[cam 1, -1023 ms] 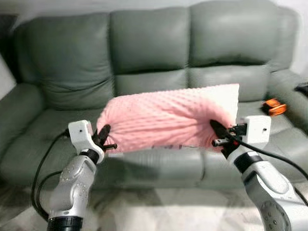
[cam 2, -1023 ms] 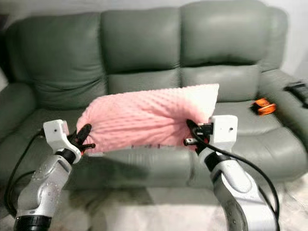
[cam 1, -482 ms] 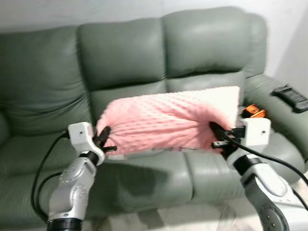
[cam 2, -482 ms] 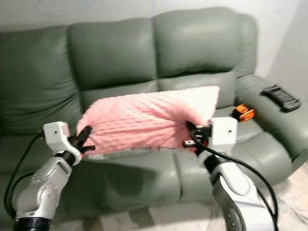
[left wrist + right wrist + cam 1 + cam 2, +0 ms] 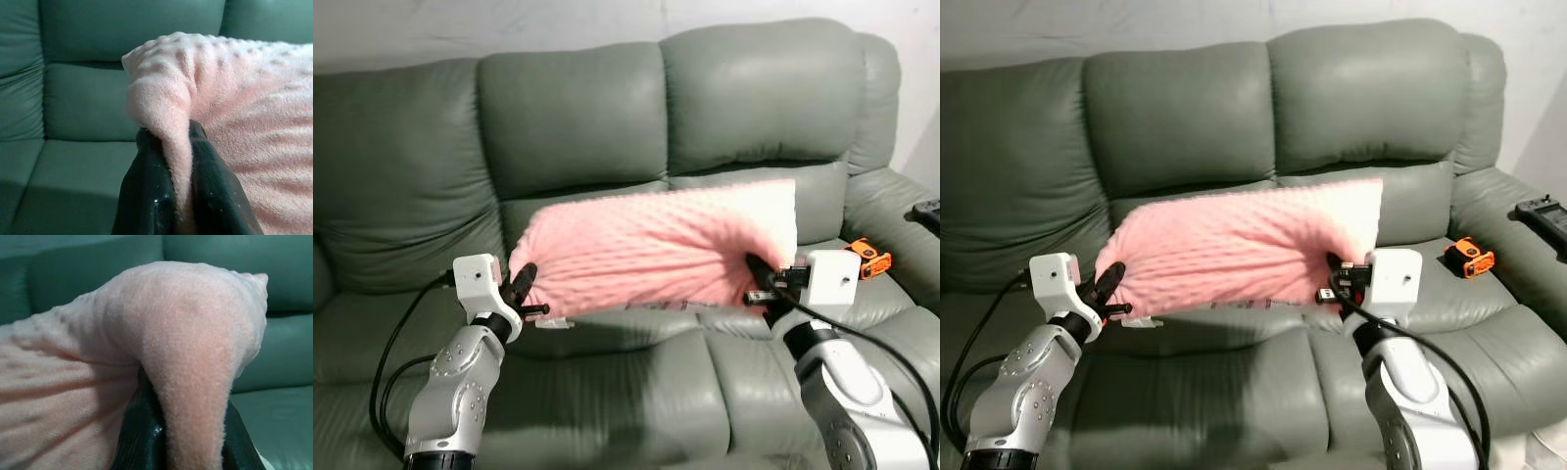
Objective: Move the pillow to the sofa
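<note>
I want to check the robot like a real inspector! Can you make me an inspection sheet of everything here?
Surface: green leather sofa, its seat cushions right below the load.
Job's things: pink dotted pillow held up in the air above the seat, not yet set down.
Clutter: small orange gadget on the right seat; black remote-like thing on the right armrest.
Grippers: left end effector shut on a fold of the pillow's left end; right end effector pinches the right end.
Cables: black cables loop from each wrist, such as the left one.
Surroundings: pale wall behind the sofa.
</note>
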`<state>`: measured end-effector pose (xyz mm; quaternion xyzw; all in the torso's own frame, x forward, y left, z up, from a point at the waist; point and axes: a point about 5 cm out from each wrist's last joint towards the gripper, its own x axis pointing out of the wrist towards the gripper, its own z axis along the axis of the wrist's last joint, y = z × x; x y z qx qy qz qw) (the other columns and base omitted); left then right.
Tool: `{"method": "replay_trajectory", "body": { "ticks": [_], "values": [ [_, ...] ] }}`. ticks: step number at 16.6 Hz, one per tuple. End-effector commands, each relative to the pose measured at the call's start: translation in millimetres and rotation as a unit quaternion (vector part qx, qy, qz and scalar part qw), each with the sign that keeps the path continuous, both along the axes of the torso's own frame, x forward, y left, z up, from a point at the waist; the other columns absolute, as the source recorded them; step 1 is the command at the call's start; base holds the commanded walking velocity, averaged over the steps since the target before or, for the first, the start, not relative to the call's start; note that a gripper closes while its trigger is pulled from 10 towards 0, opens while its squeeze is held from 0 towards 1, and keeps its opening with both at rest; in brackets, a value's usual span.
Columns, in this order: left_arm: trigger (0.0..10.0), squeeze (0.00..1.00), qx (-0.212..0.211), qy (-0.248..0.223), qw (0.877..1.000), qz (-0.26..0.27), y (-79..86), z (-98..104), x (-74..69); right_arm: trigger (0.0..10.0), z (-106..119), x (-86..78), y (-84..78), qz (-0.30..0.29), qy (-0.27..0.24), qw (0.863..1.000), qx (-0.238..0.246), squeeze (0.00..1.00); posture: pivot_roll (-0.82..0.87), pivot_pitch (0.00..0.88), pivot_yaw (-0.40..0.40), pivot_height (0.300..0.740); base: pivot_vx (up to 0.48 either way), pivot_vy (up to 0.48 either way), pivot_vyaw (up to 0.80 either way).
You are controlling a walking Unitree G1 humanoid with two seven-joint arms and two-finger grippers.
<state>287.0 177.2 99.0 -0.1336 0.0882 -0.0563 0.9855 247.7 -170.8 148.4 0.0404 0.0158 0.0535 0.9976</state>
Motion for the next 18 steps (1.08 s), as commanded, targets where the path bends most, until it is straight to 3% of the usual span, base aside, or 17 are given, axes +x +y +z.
{"method": "replay_trajectory", "body": {
  "ticks": [1, 6, 12, 16, 18],
  "values": [
    [10.0, 0.0, 0.021, 0.009, 0.999, 0.032, 11.6, -1.7, -4.5, 10.0, 2.8, -0.4, -9.8, -0.023, -0.016, 1.0, -0.009, 0.0, -0.19, 0.0, 0.06, 0.74, 0.0, 0.0, 0.0],
    [10.0, 0.0, 0.046, 0.005, 0.998, 0.033, 11.1, 1.2, 1.6, 10.0, -1.4, 2.0, -9.2, -0.022, -0.017, 1.0, -0.007, 0.0, -0.19, 0.0, 0.064, 0.74, 0.0, 0.0, 0.0],
    [10.0, 0.0, 0.064, -0.002, 0.998, 0.019, 10.8, 4.5, 7.0, 10.0, -5.2, 1.9, -8.1, -0.028, -0.02, 0.999, -0.003, 0.0, -0.19, 0.0, 0.086, 0.74, 0.0, 0.48, 0.0],
    [10.0, 0.0, 0.074, 0.007, 0.997, 0.005, 5.8, -4.3, 2.8, 10.0, -17.7, 3.0, -7.7, -0.053, -0.014, 0.998, -0.003, 0.0, -0.18, 0.0, 0.095, 0.74, 0.0, 0.48, 0.0],
    [10.0, 0.0, 0.081, -0.004, 0.997, 0.004, 6.4, -6.4, 1.2, 10.0, -25.0, 4.3, -4.9, -0.056, -0.008, 0.998, -0.002, 0.0, -0.17, 0.0, 0.096, 0.74, 0.0, 0.0, 0.0]
  ]
}}
